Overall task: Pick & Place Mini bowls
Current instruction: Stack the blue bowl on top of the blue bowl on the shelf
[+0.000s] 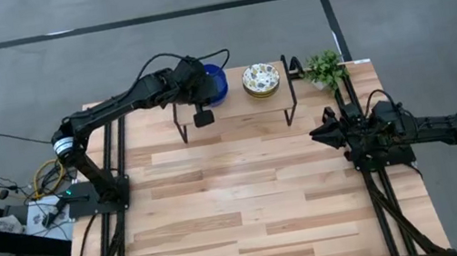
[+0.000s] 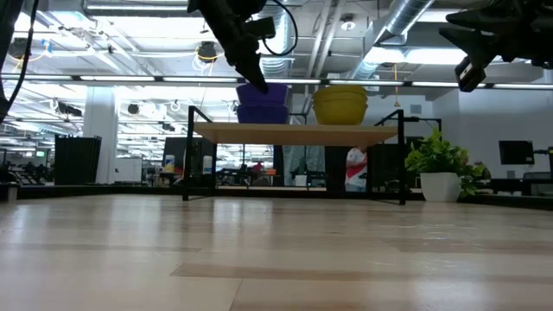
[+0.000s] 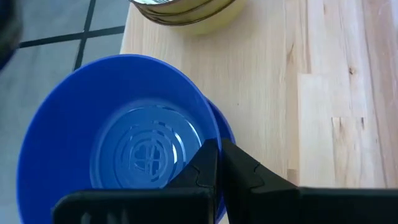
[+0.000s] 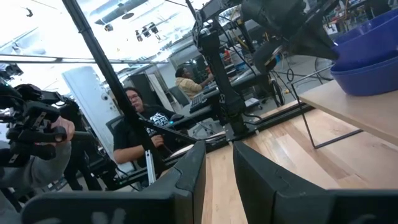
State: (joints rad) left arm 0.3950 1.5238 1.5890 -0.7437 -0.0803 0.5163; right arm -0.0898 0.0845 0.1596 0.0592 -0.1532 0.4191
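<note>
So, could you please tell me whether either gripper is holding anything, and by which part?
The left gripper has its fingers shut on the rim of the top blue bowl of the stack on the raised shelf. The right gripper holds nothing.

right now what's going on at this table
The left gripper is shut on the rim of the top blue bowl of a stack on a small raised shelf at the back of the table. A stack of floral bowls sits beside it on the same shelf, with a small potted plant off to the side. The right gripper waits at its side of the table, holding nothing. No bowl is down on the table itself.
</note>
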